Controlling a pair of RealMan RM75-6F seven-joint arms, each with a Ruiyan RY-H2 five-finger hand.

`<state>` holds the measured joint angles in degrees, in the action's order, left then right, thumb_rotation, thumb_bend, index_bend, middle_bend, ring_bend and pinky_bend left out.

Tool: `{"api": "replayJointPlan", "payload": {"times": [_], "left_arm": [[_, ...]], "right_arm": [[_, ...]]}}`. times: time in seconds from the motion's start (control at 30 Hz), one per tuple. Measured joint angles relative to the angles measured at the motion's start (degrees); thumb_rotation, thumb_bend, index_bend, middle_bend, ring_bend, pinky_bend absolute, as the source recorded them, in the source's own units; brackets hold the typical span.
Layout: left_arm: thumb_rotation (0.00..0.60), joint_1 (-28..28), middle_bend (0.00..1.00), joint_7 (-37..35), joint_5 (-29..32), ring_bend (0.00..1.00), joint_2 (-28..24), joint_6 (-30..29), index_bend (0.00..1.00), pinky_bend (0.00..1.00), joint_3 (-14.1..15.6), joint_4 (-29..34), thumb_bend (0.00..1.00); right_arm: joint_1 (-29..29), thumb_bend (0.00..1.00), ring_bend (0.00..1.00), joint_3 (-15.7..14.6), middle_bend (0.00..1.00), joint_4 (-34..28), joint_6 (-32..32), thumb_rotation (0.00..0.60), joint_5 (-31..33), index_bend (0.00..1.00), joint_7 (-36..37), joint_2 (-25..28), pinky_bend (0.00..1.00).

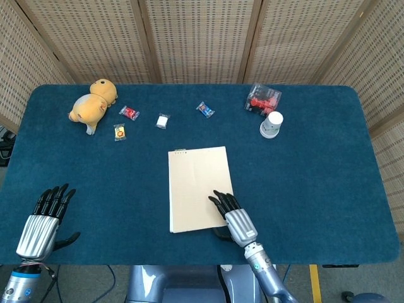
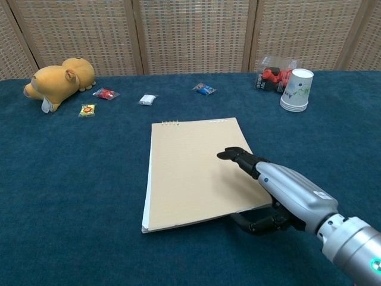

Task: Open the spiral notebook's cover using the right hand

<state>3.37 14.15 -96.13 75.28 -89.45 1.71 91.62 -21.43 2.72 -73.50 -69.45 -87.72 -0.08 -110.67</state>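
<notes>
You are at the lifting step: your right hand [image 2: 280,193] has its fingers close together above the kraft cover of the spiral notebook [image 2: 193,173] near its near right corner, while the thumb curls underneath that corner, propping it up from below without the cover being pinched between them. In the chest view the near right corner sits raised off the table. The notebook lies mid-table, its spiral binding along the far edge. Judging from this, you next need to carry the cover up and away toward the binding, and check you lift the cover alone, not the whole pad. Your left hand [image 1: 45,218] rests at the near left with fingers apart, holding nothing. The table [image 1: 315,183] wears dark blue felt; woven wicker screens [image 1: 202,38] close off the back.
</notes>
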Motion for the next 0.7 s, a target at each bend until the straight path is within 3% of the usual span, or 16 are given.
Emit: {"api": "replayJointPlan", "payload": {"times": [0.3,0.7], "left_arm": [[0.600,0.05,0.00,-0.18,0.15,0.00,-0.02,0.08,0.00,0.05,-0.10,-0.09,0.00],[0.600,0.02,0.00,-0.54,0.16,0.00,0.00,-0.15,0.00,0.05,-0.21,-0.20,0.00]], "right_arm": [[-0.88,0.54,0.00,1.36,0.00,-0.65,0.53,0.600,1.03,0.11,-0.05,-0.18,0.00],[-2.12,0.67,0.00,3.31,0.00,-3.60,1.40,0.600,2.95,0.11,-0.97,0.73,0.00]]}}
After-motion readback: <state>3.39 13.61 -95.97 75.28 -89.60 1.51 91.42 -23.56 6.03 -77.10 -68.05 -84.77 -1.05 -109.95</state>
